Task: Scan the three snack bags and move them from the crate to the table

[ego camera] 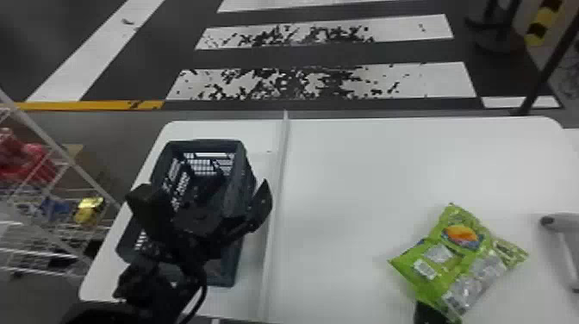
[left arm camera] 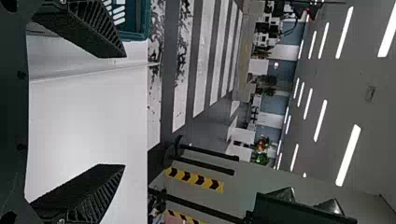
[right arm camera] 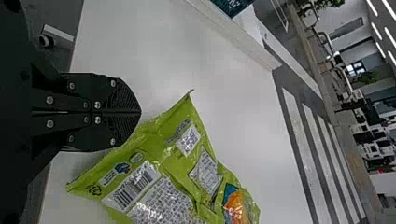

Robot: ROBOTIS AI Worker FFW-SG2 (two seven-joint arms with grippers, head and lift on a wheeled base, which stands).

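Green film, shiny and likely slippery: the snack bag (ego camera: pixel 463 256) lay on the desk (ego camera: pixel 366 181), and I judged it light, soft, crushable, best nipped by its crimped end. My right pincer (right arm camera: pixel 140 112) was pressed together at its edge; my left pincer (left arm camera: pixel 124 111) gaped over by the crate (ego camera: pixel 243 161).

Lab-like hall; striped floor (ego camera: pixel 431 82); strip lights (left arm camera: pixel 348 155)

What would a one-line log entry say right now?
left gripper: open, at crate | right gripper: shut, beside green snack bag | bag: on table, right of divider
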